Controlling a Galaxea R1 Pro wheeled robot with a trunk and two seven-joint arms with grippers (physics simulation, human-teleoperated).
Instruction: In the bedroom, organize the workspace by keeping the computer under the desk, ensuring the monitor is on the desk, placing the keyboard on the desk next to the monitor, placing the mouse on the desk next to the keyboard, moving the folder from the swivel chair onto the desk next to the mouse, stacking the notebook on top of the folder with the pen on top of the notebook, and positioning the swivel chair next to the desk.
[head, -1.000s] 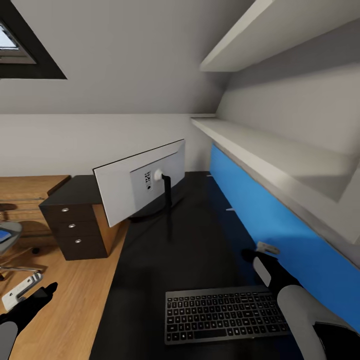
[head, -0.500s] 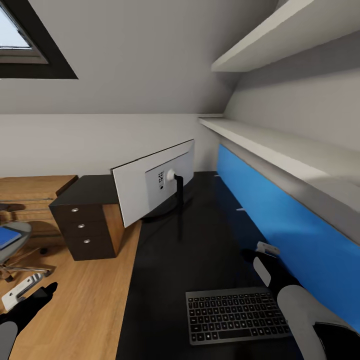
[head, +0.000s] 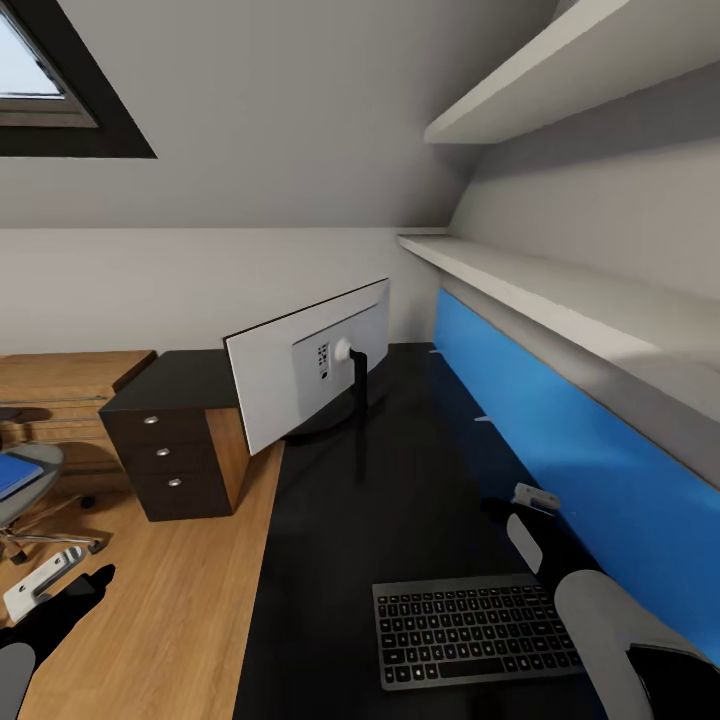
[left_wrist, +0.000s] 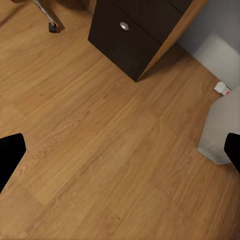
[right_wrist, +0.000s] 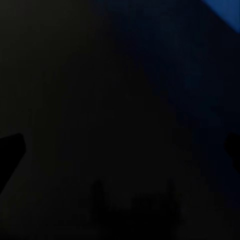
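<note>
Keyboard (head: 478, 630) lies nearest on the black surface (head: 390, 500), right gripper (right_wrist: 120, 147) over it, left gripper (left_wrist: 120, 150) over floor — both jaws wide, empty. Monitor (head: 305, 365) beyond, back-side showing. Folder (head: 12, 476) on swivel chair (head: 25, 490) far left — prob. next: fetch it.

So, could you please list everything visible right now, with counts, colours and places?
monitor: one, white back showing, on the desk
keyboard: one, dark grey, desk's near end
desk: one, black
drawer unit: one, black, three silver knobs, left of monitor
swivel chair: one, grey seat, far left
folder: one, blue, on the chair
wall shelves: two, pale grey
skylight: one, upper left
left gripper: jaws apart over the floor
right gripper: over the desk
</note>
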